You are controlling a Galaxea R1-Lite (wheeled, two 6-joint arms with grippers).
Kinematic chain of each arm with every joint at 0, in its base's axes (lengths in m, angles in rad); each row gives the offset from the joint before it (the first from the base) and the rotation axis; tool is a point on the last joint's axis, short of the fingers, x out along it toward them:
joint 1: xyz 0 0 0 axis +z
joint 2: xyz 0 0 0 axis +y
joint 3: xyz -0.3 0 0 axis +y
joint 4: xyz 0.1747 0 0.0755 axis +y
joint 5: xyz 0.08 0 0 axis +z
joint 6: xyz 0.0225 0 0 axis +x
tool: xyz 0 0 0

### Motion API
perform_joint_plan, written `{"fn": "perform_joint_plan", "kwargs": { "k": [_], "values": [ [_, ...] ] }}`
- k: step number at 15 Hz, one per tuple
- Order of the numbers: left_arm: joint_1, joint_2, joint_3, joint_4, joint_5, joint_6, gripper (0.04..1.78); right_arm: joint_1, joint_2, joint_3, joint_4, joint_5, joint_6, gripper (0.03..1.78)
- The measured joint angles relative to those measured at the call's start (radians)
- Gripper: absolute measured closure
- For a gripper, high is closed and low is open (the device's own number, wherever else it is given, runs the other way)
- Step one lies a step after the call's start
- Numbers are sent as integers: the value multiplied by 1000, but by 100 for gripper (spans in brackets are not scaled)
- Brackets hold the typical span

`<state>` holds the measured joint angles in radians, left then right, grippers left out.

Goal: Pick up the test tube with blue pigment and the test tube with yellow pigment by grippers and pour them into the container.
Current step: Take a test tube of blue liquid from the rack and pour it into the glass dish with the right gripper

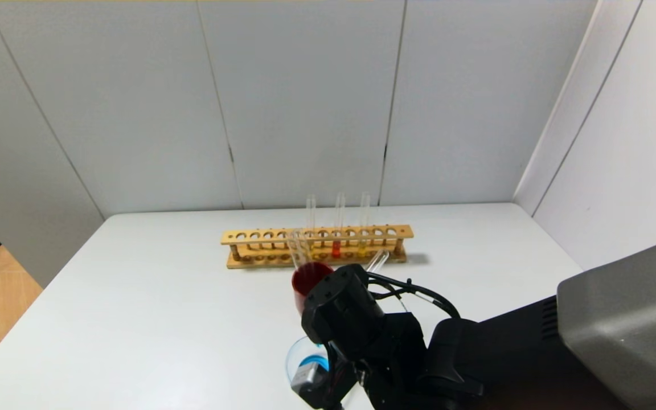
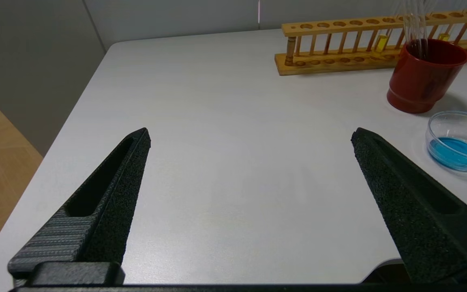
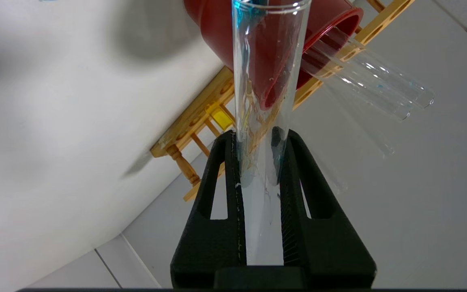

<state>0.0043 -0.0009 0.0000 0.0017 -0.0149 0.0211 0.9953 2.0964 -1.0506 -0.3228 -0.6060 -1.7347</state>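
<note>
My right gripper (image 3: 255, 138) is shut on a slender clear test tube (image 3: 270, 61) with a blue trace at its mouth, the test tube with blue pigment. In the head view my right arm (image 1: 356, 324) hangs over the container (image 1: 295, 356), a shallow clear petri dish holding blue liquid, also seen in the left wrist view (image 2: 456, 117). The tube's mouth is hidden behind the arm there. The test tube with yellow pigment (image 1: 362, 249) stands in the wooden rack (image 1: 259, 236). My left gripper (image 2: 249, 136) is open and empty over bare table, left of the container.
A dark red cup (image 1: 307, 279) with several empty clear tubes stands between the rack and the container. A tube with red-orange liquid (image 1: 336, 249) is in the rack. The white table (image 1: 163, 319) ends at grey wall panels behind and to the right.
</note>
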Motion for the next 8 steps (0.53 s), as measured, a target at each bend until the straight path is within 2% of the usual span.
{"fn": "perform_joint_plan", "kwargs": {
  "k": [2, 5, 8],
  "values": [
    [0, 0, 0, 0, 0, 0, 7, 2, 0, -1, 1, -6, -5, 148],
    [0, 0, 0, 0, 0, 0, 7, 9, -1, 0, 1, -41, -27, 148],
    [0, 0, 0, 0, 0, 1, 7, 12, -9, -2, 0, -62, -64, 148]
  ]
}}
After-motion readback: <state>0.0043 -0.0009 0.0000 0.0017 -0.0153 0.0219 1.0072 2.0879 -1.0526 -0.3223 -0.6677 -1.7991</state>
